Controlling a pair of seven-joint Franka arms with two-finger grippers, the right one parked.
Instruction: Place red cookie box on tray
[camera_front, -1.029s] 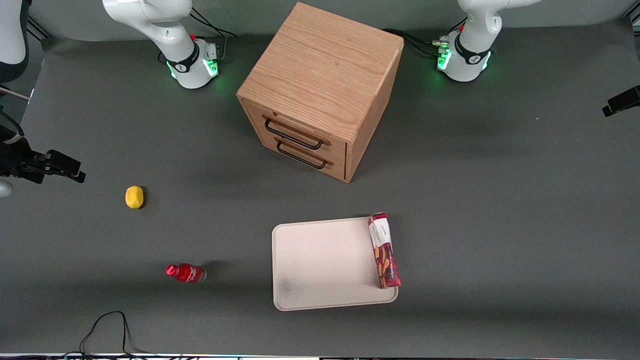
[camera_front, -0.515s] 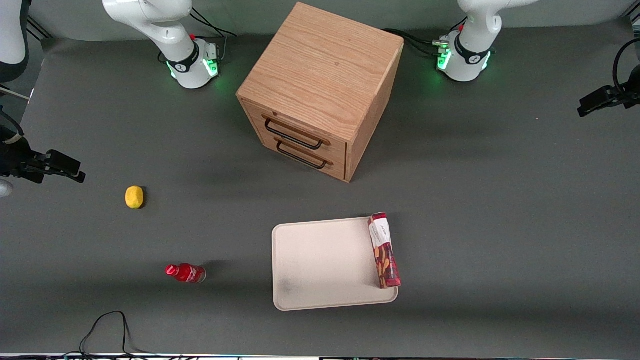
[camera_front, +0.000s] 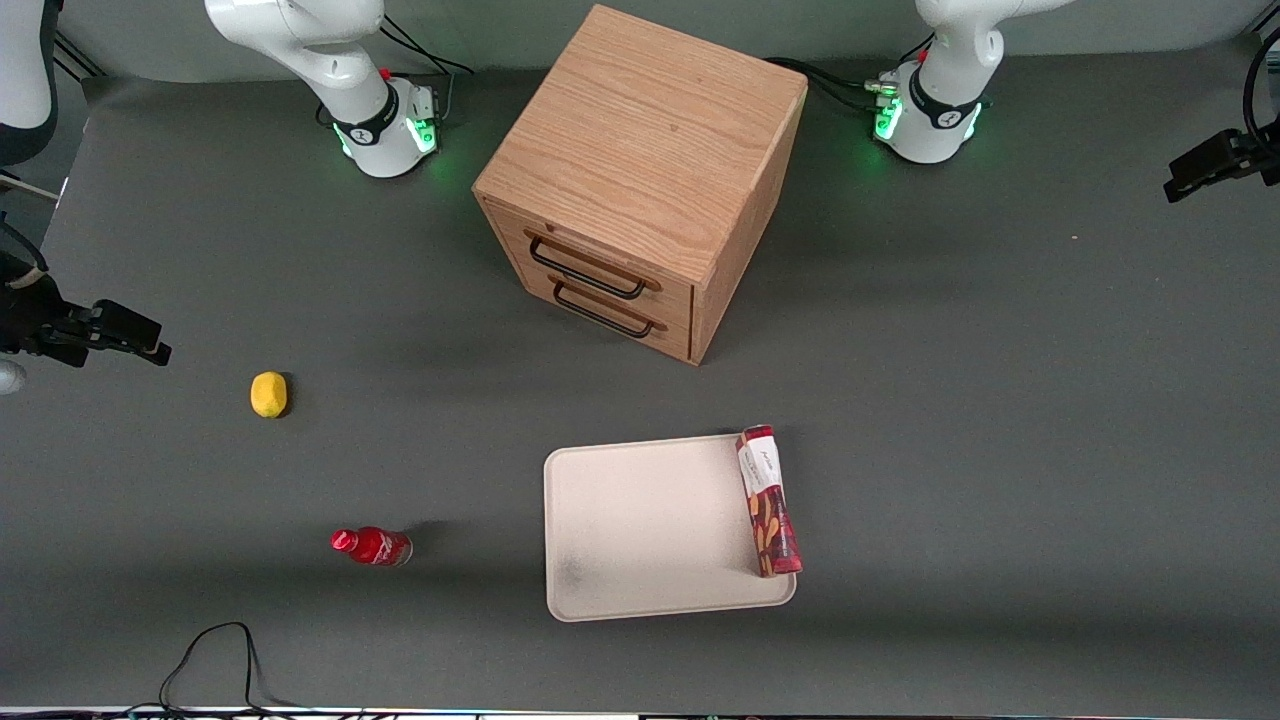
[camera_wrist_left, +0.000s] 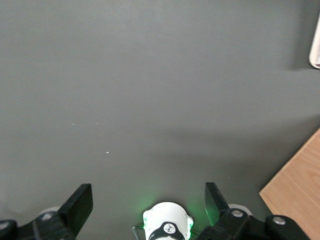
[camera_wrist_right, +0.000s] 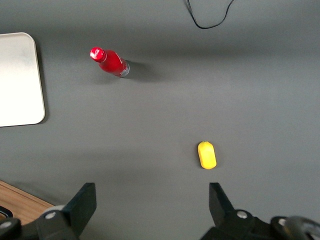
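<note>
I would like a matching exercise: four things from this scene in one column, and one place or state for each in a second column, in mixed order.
Things:
1. red cookie box
2. gripper
3. lemon
4. wooden drawer cabinet

Places or states:
A. open, holding nothing, at the working arm's end of the table
B. both drawers shut
C. toward the parked arm's end of the table
D. on the tray, along its edge

Pairs: 1-D, 2-A, 3-C, 4-B
</note>
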